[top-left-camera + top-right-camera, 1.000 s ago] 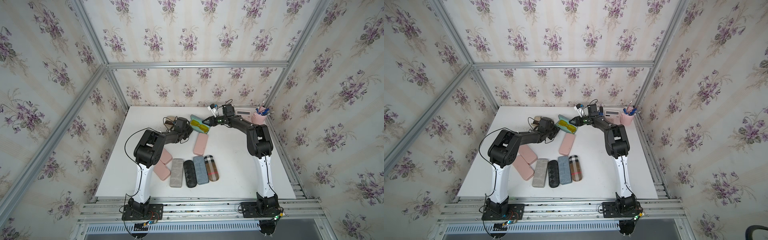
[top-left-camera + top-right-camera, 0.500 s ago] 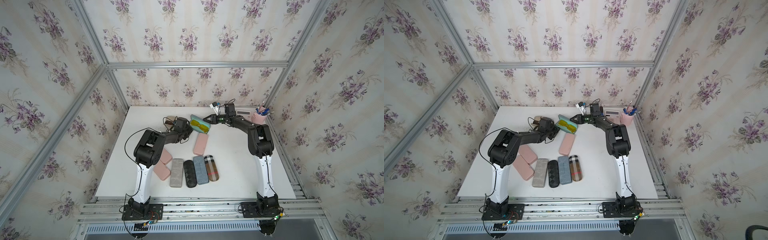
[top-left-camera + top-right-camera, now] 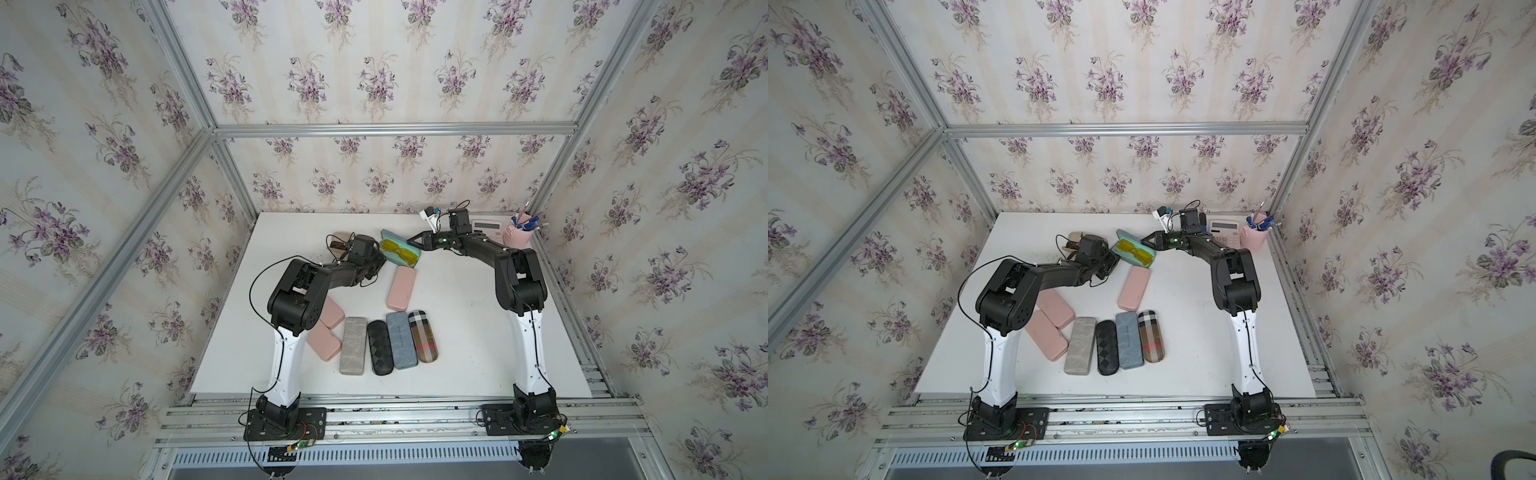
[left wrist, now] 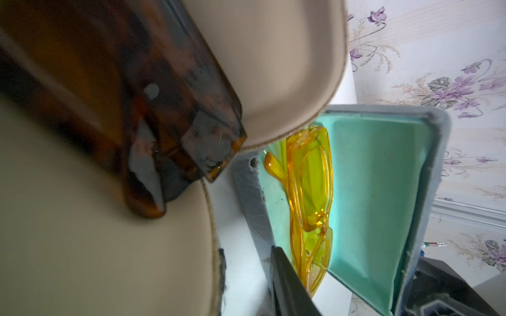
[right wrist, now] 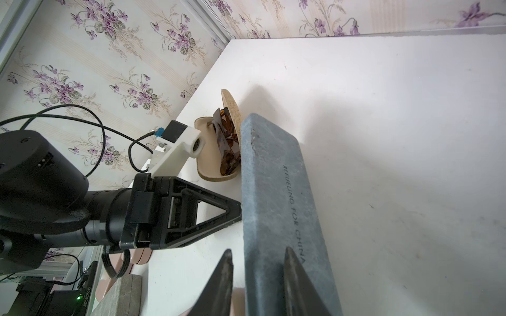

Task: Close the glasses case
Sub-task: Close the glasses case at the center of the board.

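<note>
The glasses case (image 3: 394,237) (image 3: 1128,237) is grey-blue outside and teal inside, and lies open at the back middle of the table with yellow glasses (image 3: 400,252) (image 4: 309,191) in it. Its lid (image 5: 276,177) (image 4: 383,191) stands raised. My right gripper (image 3: 409,240) (image 3: 1143,240) (image 5: 258,254) straddles the lid's end edge with narrow jaws; a slit of gap shows beside one finger (image 5: 224,273). My left gripper (image 3: 379,261) (image 3: 1113,262) (image 5: 238,213) holds the base's other end. One finger (image 4: 287,281) lies inside the wall and the other is mostly hidden.
An open beige case with tortoiseshell glasses (image 3: 338,239) (image 5: 216,153) sits just left of the left wrist. A pink closed case (image 3: 401,288) lies in front of the open one, and several closed cases (image 3: 386,340) lie nearer the front. A calculator (image 3: 486,227) and a pink pen cup (image 3: 517,237) stand back right.
The right gripper's jaws have narrowed around the lid's edge and its tip has hardly moved. The left arm has not moved.
</note>
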Tool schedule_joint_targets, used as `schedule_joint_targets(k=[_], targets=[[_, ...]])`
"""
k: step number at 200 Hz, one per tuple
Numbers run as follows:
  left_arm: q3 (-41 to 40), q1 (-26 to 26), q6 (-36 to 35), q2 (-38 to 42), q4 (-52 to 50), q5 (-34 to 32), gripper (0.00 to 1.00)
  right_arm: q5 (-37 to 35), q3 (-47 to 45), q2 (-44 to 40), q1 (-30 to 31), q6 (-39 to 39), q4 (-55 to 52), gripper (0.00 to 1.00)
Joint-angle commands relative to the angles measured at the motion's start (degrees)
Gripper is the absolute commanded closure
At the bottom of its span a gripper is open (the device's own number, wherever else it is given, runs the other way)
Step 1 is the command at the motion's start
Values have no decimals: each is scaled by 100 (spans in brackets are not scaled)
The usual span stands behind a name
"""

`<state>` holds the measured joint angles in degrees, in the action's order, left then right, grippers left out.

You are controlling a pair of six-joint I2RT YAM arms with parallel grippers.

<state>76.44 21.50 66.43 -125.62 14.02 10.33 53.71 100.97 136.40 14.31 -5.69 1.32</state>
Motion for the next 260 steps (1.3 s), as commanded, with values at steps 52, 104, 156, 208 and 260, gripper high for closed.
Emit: schedule_joint_targets(k=[52, 104, 156, 208, 260], targets=[[-48, -7, -78, -44, -242, -14, 68, -175, -123, 1, 72, 218, -103, 75], [-75, -13, -79, -36, -207, 4, 69, -328, -164, -8, 173, 354, -212, 78], [-101, -14, -83, -30, -172, 31, 70, -462, -228, -14, 239, 433, -270, 80], [-147, -9, -81, -30, -138, 38, 70, -510, -297, 10, 265, 448, -262, 81], [-139, -9, -80, -21, -119, 48, 71, -584, -297, 10, 307, 502, -329, 82]])
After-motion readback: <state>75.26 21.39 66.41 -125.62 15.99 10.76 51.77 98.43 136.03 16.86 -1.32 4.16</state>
